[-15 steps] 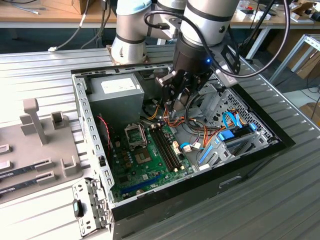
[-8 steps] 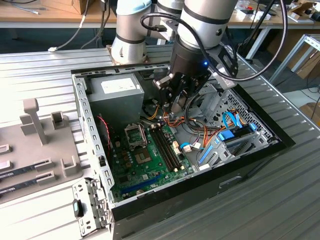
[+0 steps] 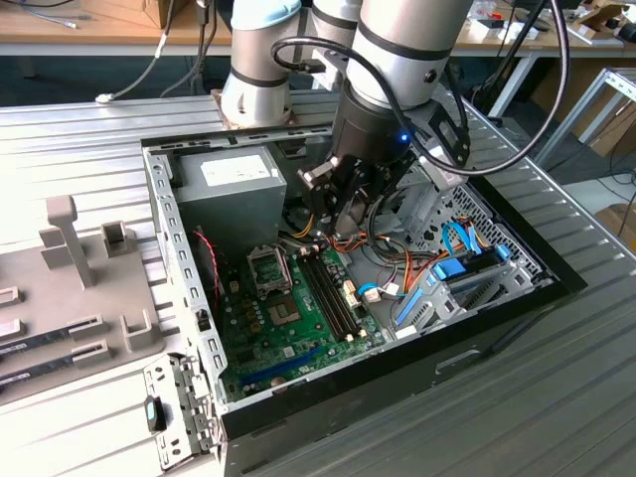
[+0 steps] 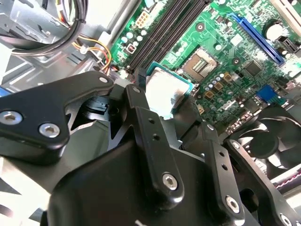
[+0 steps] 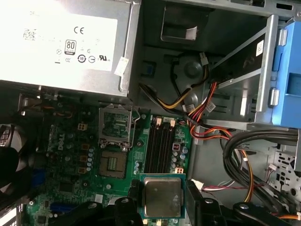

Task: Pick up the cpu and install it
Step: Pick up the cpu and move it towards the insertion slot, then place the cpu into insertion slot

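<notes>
The claw [image 3: 336, 227] pinched the cpu [image 5: 162, 197] by two opposite edges and held it flat, metal top up, above the motherboard [image 5: 70, 155]. The silver socket frame [image 5: 115, 125] stood open and empty. The cpu hung near it but off to one side, over the end of the memory slots [image 5: 159, 147], its edges roughly square with the frame's. Beyond the slots from the frame ran loose cables [image 5: 202, 110]. The power supply [image 5: 66, 42] stood just beside the frame, on its far side from the cpu.

The ribbed metal worktop [image 3: 556, 397] carries an open computer case [image 3: 397, 383] in the middle, a grey fixture plate [image 3: 60, 298] at the exterior view's left, and the arm's base [image 3: 256, 104] at the far side.
</notes>
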Robot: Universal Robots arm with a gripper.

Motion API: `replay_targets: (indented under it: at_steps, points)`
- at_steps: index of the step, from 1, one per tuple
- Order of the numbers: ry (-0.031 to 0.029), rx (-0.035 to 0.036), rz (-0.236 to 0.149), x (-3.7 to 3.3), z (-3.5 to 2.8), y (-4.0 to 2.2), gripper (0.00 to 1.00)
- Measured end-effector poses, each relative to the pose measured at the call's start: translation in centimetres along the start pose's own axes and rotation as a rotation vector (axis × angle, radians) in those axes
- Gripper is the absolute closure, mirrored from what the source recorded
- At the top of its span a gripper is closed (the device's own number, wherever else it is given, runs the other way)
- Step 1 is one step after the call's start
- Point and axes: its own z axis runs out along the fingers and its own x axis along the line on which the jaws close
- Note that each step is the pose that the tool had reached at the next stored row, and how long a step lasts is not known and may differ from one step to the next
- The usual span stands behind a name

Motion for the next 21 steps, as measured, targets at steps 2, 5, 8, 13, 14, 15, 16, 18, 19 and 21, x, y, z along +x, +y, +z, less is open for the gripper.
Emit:
replay_targets:
  at_steps: [2,5,8,13,14,15,16,18,19,21]
  points:
    - [0.0,0.0,0.0,0.37,0.08,-0.13,0.53]
    - [-0.0001,-0.0001,0.0,0.77,0.16,-0.25,0.53]
    - [0.0,0.0,0.0,0.83,0.18,-0.25,0.53]
    - [-0.0001,-0.0001,0.0,0.86,0.2,-0.24,0.53]
    - [0.0,0.0,0.0,0.86,0.2,-0.24,0.53]
    - [0.0,0.0,0.0,0.87,0.19,-0.24,0.53]
    - [0.0,0.0,0.0,0.88,0.19,-0.24,0.53]
    - [0.0,0.0,0.0,0.92,0.19,-0.23,0.53]
    - [0.0,0.0,0.0,0.93,0.19,-0.23,0.53]
    - [0.0,0.0,0.0,1.14,0.19,-0.24,0.53]
